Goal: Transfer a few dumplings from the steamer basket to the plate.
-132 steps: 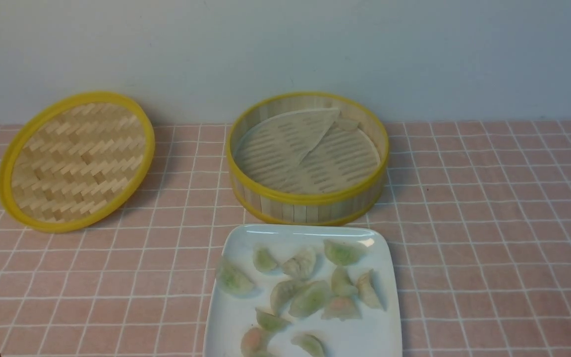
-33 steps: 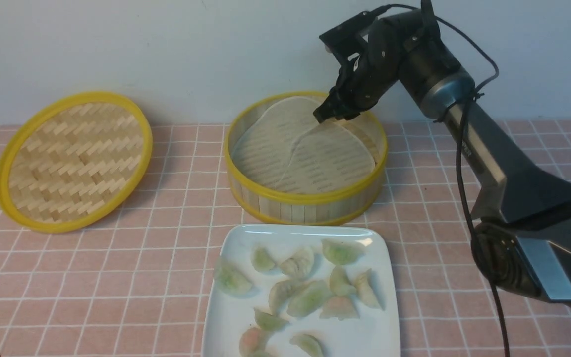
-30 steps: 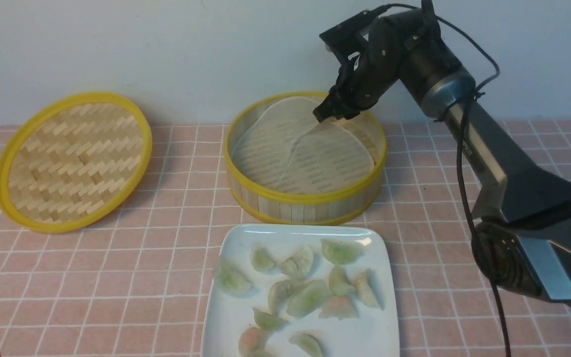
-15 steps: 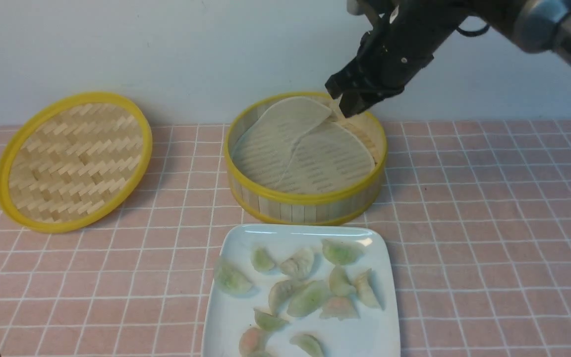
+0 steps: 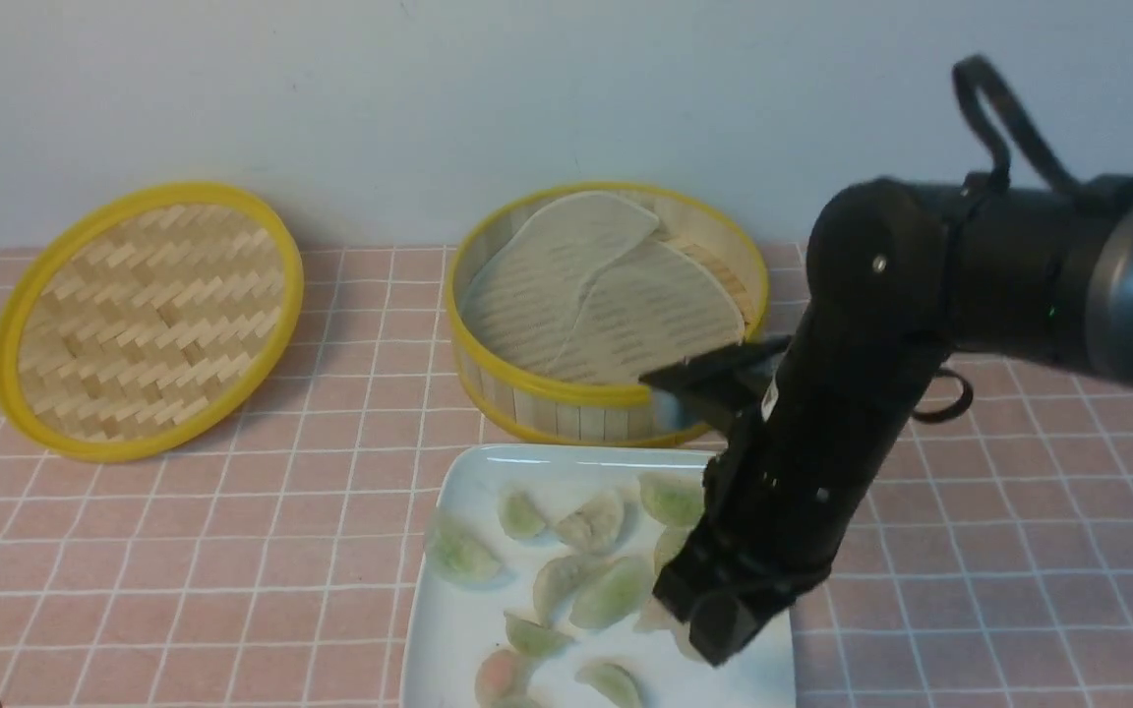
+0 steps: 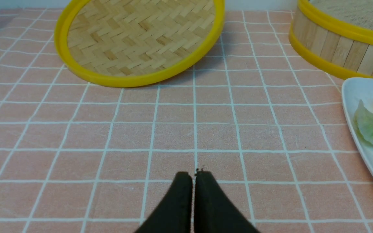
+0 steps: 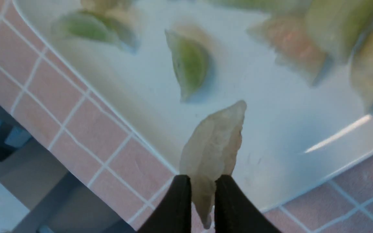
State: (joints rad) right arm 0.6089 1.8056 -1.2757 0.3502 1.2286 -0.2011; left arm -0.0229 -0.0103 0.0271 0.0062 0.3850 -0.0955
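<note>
**While one dumpling (image 7: 212, 149) hangs over the plate (image 7: 270, 129), the others lie on it**

Where your right wrist camera looks down, your right pincer (image 7: 202, 181) is clenched on that pale dumpling, pinching one end, above the plate and close to its rim. The other dumplings (image 5: 616, 590) lie scattered on the plate. Just behind the plate stands the steamer basket (image 5: 606, 398), with liner sheets (image 5: 616, 295) showing inside. Your left pincer (image 6: 193, 174) is clenched on nothing, tips together, low over the bench (image 6: 108, 129) and apart from the plate.

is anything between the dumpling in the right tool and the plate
Nothing visible does. The right tool pinches a pale translucent pleated dumpling over a bare patch of the glossy white squarish plate; the nearest green crescent dumpling lies on the plate, apart from it.
</note>
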